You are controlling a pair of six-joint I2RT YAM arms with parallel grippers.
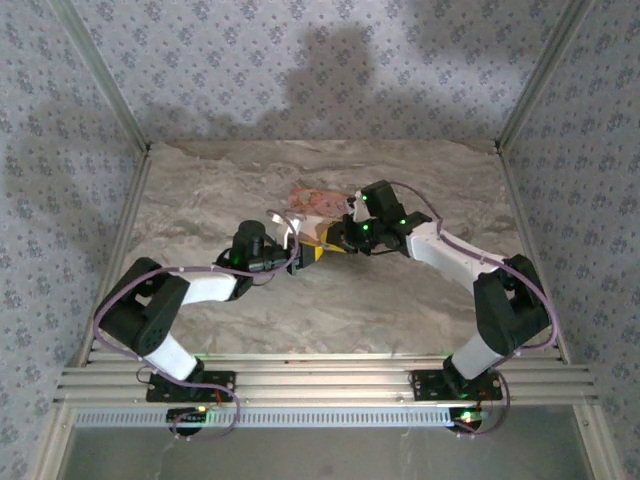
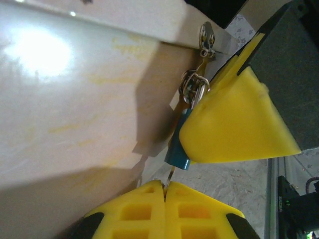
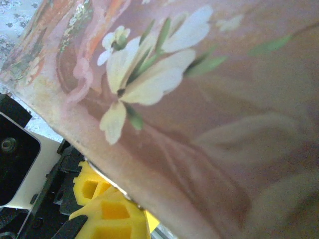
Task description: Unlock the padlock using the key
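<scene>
- Both arms meet mid-desk (image 1: 300, 310), right at the near edge of the pink flowered box (image 1: 312, 199).
- The padlock (image 2: 178, 150), tiny and teal, hangs from the metal hasp (image 2: 195, 87) on the box's pale side.
- The left pincer (image 2: 164, 191) is squeezed tight, with a thin sliver of key (image 2: 170, 177) nipped between its yellow pads and pointing up at the padlock's underside.
- The right pincer (image 1: 345, 238) has one yellow pad (image 2: 234, 124) pressed against the padlock, covering part of it. I cannot tell whether it's actually clamped.
</scene>
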